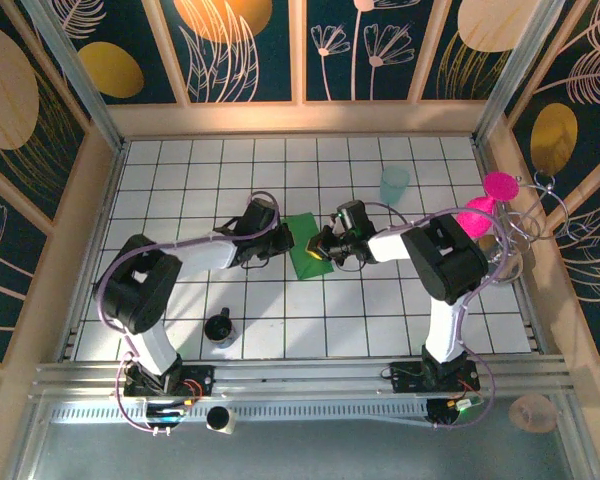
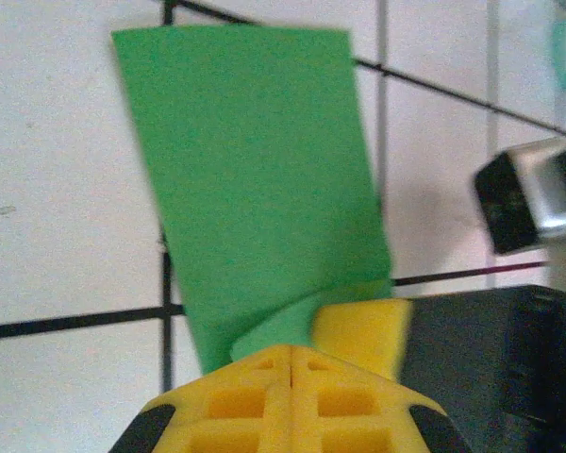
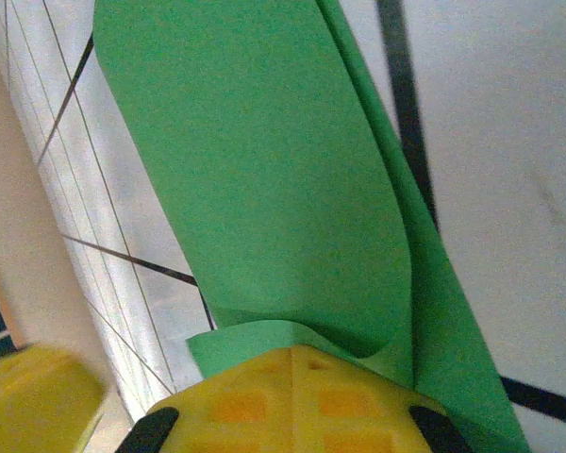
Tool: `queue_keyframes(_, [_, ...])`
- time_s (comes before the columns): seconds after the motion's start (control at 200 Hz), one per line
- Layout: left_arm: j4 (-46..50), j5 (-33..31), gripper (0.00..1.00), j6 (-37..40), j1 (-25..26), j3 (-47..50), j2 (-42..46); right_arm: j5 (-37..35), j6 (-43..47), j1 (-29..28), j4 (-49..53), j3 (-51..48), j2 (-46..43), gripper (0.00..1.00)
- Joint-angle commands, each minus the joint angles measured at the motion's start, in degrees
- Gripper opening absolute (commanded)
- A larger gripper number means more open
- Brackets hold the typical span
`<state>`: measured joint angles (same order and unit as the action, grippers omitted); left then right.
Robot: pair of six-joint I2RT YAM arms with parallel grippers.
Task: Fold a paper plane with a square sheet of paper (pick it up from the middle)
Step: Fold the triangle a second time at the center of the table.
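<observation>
The square sheet of paper (image 1: 302, 243) is bright green and lies folded into a narrow rectangle at the table's middle. My left gripper (image 1: 283, 240) meets it from the left and my right gripper (image 1: 318, 248) from the right. In the left wrist view the paper (image 2: 255, 160) stretches away from my shut left gripper (image 2: 291, 351), and its near corner curls up at the fingertips. The right gripper's yellow finger (image 2: 358, 335) sits right beside them. In the right wrist view two layers of paper (image 3: 264, 160) show, and the upper one bulges up at my shut right gripper (image 3: 297, 351).
A pale teal cup (image 1: 394, 184) stands behind the right arm. A black cup (image 1: 219, 327) sits near the front left. Pink objects (image 1: 485, 205) and a wire rack (image 1: 540, 215) crowd the right wall. White grid tiles (image 1: 180, 180) stretch to the back left.
</observation>
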<state>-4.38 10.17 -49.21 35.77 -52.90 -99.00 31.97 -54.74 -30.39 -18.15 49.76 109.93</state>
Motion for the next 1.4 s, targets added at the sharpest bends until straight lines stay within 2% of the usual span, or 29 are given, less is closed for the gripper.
queue_keyframes(0.0, [-1.5,1.4,0.00,-2.7,2.0,2.7,3.5,-4.1,-6.1,-0.6,3.5,-2.8,0.0,0.00])
queue_keyframes(0.33, [-1.9,3.6,0.00,-5.8,7.2,4.5,1.2,-3.5,-8.2,-0.6,2.2,-3.1,1.1,0.00])
queue_keyframes(0.676, [-0.9,3.9,0.00,-5.4,7.4,1.8,-4.8,-3.7,-7.4,-0.6,3.1,-3.2,1.0,0.00])
queue_keyframes(1.006, [3.4,0.1,0.00,-3.7,7.3,2.3,-4.3,-4.1,-6.9,-0.6,3.7,-3.4,1.4,0.00])
queue_keyframes(1.397, [3.3,0.5,0.00,-3.4,7.4,3.0,-4.7,-4.7,-4.8,-0.6,5.2,-2.8,0.7,0.00])
